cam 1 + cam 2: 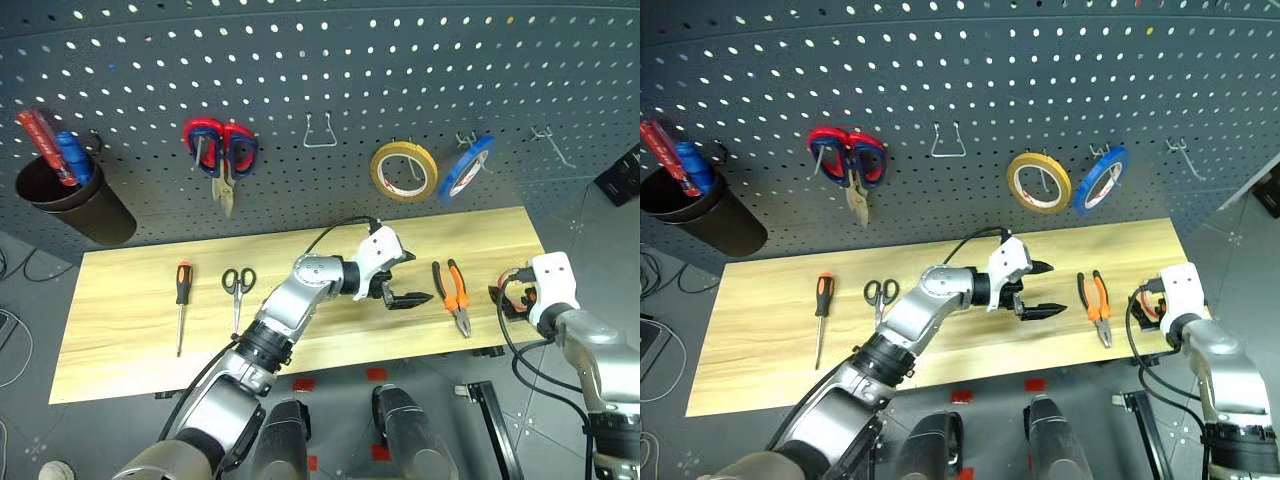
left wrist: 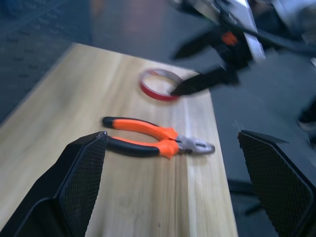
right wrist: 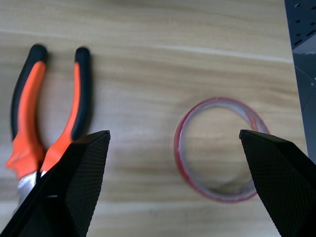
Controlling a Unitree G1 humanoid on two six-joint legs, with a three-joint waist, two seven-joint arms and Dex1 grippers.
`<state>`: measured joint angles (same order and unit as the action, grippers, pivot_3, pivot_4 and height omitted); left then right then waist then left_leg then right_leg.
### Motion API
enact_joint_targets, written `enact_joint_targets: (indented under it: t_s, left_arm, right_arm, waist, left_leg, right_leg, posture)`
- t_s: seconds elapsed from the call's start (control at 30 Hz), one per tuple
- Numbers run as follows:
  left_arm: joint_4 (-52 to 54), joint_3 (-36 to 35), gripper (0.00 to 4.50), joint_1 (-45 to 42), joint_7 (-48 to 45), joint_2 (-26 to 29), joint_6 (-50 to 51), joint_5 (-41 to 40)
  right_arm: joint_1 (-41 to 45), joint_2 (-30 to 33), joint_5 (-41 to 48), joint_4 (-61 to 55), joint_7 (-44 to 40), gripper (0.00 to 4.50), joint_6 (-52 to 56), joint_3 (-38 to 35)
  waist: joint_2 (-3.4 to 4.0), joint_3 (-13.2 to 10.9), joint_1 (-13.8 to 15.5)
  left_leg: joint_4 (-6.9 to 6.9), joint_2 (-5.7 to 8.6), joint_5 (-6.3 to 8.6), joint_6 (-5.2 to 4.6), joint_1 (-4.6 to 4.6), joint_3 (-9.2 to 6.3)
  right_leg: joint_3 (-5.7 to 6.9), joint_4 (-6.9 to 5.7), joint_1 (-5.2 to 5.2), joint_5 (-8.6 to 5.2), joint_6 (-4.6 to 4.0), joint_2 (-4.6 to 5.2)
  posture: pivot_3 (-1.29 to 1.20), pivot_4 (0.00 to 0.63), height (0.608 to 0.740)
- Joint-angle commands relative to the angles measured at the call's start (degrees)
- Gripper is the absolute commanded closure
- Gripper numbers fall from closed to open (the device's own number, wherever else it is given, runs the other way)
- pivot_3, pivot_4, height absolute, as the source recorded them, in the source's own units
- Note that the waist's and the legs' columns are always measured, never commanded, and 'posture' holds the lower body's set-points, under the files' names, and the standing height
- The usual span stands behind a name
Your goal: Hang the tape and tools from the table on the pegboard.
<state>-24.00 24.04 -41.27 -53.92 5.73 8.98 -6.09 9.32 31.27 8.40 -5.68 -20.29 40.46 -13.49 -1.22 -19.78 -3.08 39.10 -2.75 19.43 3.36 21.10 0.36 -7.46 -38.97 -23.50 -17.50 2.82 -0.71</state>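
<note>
Tape (image 3: 220, 149) flat on table (image 1: 130, 300), likely light, thin, easily deformed, best pinched across its wall; left gripper (image 1: 398, 280) and right gripper (image 2: 200, 66) jaws apart, empty.

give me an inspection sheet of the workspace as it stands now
surface: pale wood table, bare apart from the job's things
job's things: screwdriver and scissors lie flat toward the table's left; pliers and red-edged tape ring lie flat toward its right; none hung yet on the pegboard
clutter: on the pegboard, red-handled snips, yellow roll, blue roll, black cup holding red and blue screwdrivers
grippers: left tool open, over mid-table, pointing at the pliers; right tool open, above the tape, holding nothing
cables: black cable looped over the left wrist
surroundings: grey floor with loose wires at the left
</note>
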Motion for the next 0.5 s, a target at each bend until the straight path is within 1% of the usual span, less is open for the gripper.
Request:
enact_joint_targets:
  t_s: [0.03, 0.17, 0.2, 0.27, 0.3, 0.5]
  left_arm:
    - [-5.27, 1.85, 0.04, -2.24, -2.36, -2.16, -7.72, 2.53]
    - [-11.32, 1.22, 0.04, -4.94, -2.46, -5.00, -11.41, 3.78]
    - [-12.48, 0.94, 0.04, -5.70, -2.54, -5.71, -12.04, 3.85]
    - [-14.51, 0.46, 0.04, -7.23, -2.78, -6.81, -13.22, 4.04]
    - [-15.36, 0.16, 0.04, -7.93, -2.90, -7.26, -13.68, 4.12]
    - [-15.88, -1.29, 0.04, -9.33, -4.03, -8.01, -13.60, 3.77]
  right_arm:
    - [0.96, 0.79, 0.64, 2.76, -0.90, 0.00, -2.33, -1.34]
    - [3.14, -0.30, 1.35, 6.45, -0.31, 0.00, -3.26, -2.42]
    - [3.78, -0.65, 1.66, 7.18, 0.01, 0.00, -3.12, -2.72]
    - [4.91, -1.09, 1.95, 8.87, 0.25, 0.00, -3.23, -2.86]
    - [5.40, -1.20, 1.93, 10.01, 0.27, 0.00, -3.68, -2.81]
    - [7.51, -2.73, 3.37, 15.97, 2.37, 0.00, -3.43, -4.35]
  waist:
    - [-0.04, -0.53, -0.14]
    - [0.07, -1.42, -0.19]
    - [0.16, -1.65, -0.19]
    - [0.09, -2.21, -0.18]
    - [0.08, -2.39, -0.18]
    - [0.07, -2.60, -0.17]
  left_leg:
    - [0.00, 0.00, 0.00, 0.00, 0.03, -0.04]
    - [0.13, 0.00, -0.05, -0.06, 0.28, -0.16]
    - [0.27, 0.00, -0.06, -0.07, 0.43, -0.18]
    - [0.83, 0.01, -0.06, -0.08, 1.02, -0.25]
    - [0.97, 0.06, -0.07, -0.09, 1.11, -0.24]
    - [0.97, 0.14, -0.23, -0.33, 1.11, -0.29]
  right_leg:
    - [0.04, -0.01, 0.00, 0.00, 0.00, 0.00]
    - [0.24, -0.04, -0.11, 0.00, 0.01, 0.08]
    - [0.26, -0.08, -0.21, 0.02, 0.03, 0.09]
    - [0.33, -0.46, -0.63, 0.05, 0.10, 0.10]
    - [0.33, -0.59, -0.71, 0.07, 0.13, 0.16]
    - [0.35, -0.70, -0.72, 0.15, 0.27, 0.25]
  posture:
    - [-0.09, 0.433, 0.740]
    - [-0.09, 0.448, 0.740]
    - [-0.09, 0.452, 0.740]
    - [-0.08, 0.457, 0.740]
    - [-0.08, 0.458, 0.740]
    - [-0.05, 0.458, 0.740]
